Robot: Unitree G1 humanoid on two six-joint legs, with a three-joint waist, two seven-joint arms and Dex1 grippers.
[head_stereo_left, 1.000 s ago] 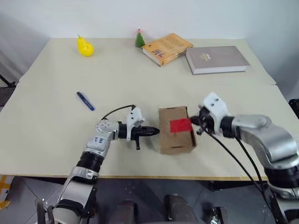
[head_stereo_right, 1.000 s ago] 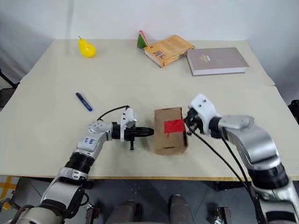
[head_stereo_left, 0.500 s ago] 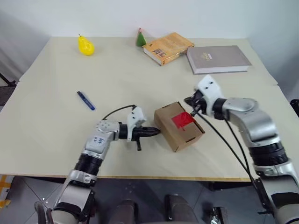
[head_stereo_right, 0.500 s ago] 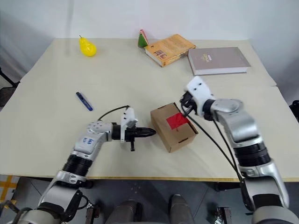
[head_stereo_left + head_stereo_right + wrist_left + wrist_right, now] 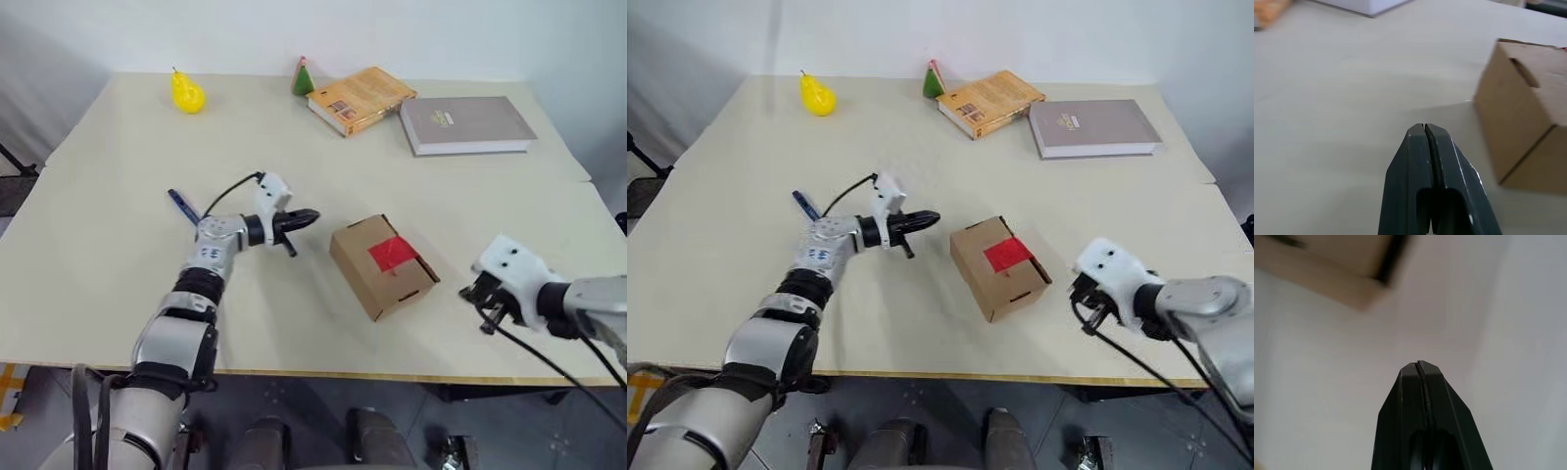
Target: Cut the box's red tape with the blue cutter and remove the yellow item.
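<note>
While both arms hang above the table, each pincer has its two black fingers pressed together with nothing between them. The left pincer points level toward the box and stops short of it, with a strip of bare table between its tip and the carton's near corner. The right pincer is off to the box's other side, close to the table's front edge and apart from the carton.

The box sits turned at an angle near the middle of the table, the red tape across its top seam (uncut, as far as the head views show). The blue cutter lies on the table just behind the left forearm, partly hidden by it. Wide bare surface lies around the box; the yellow pear, a small green cone and two books keep to the far edge.

The left wrist view gives the carton's side wall with an oval slot, which the head views show less plainly. The right wrist view shows its closed fingers over pale surface and a blurred brown edge.
</note>
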